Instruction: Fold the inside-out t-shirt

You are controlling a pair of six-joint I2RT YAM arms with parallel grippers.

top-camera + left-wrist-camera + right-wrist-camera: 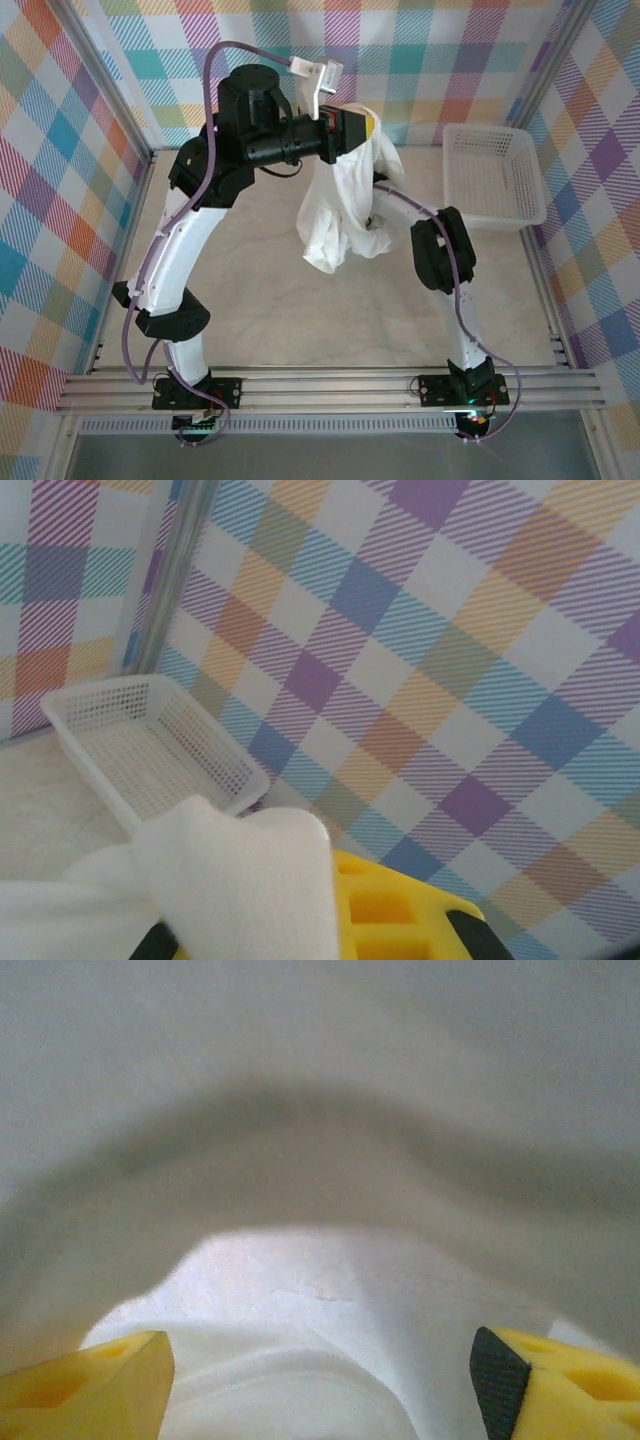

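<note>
The inside-out t-shirt hangs as a crumpled white bundle above the middle of the table. My left gripper is raised high at the back and is shut on its top edge. In the left wrist view the white cloth bulges out beside a yellow finger. My right arm reaches into the lower right side of the hanging cloth. In the right wrist view my right gripper is open, its yellow fingers wide apart, with folds of the t-shirt lying between and ahead of them.
A white plastic mesh basket stands at the back right of the table, also visible as the basket in the left wrist view. Checked cloth walls and metal frame rails enclose the table at the left, back and right.
</note>
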